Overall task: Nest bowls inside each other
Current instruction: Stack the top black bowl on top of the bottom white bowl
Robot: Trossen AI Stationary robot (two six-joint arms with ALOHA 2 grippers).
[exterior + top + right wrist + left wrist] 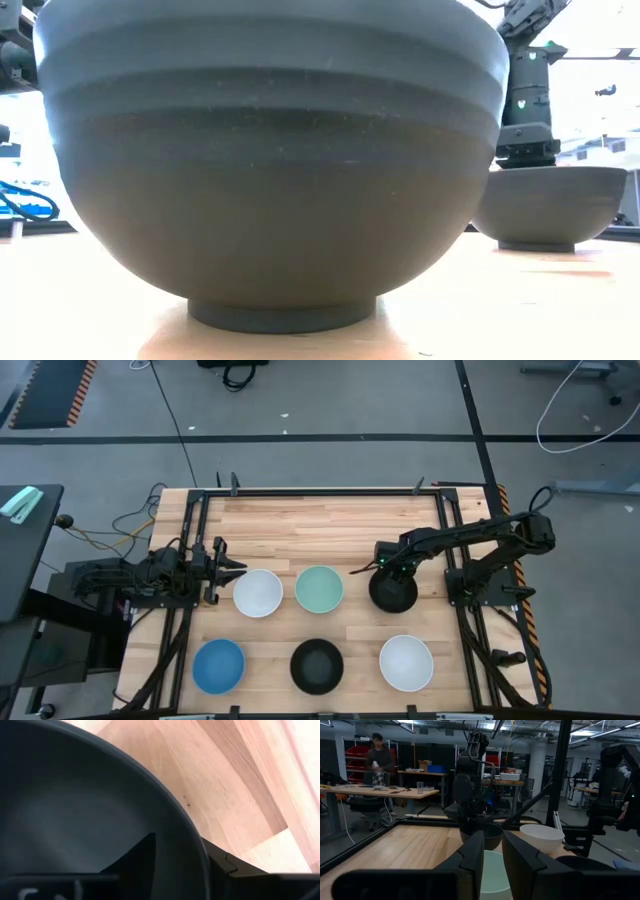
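Six plain round bowls (319,589), right hand (383,568) straddling black rim

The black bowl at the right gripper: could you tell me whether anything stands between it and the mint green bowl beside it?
Nothing visible does. The right gripper straddles the black bowl's rim, and only bare table separates it from the mint green bowl.

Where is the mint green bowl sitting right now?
In the high view the mint green bowl sits mid-table in the far row, between a white bowl and a black bowl.
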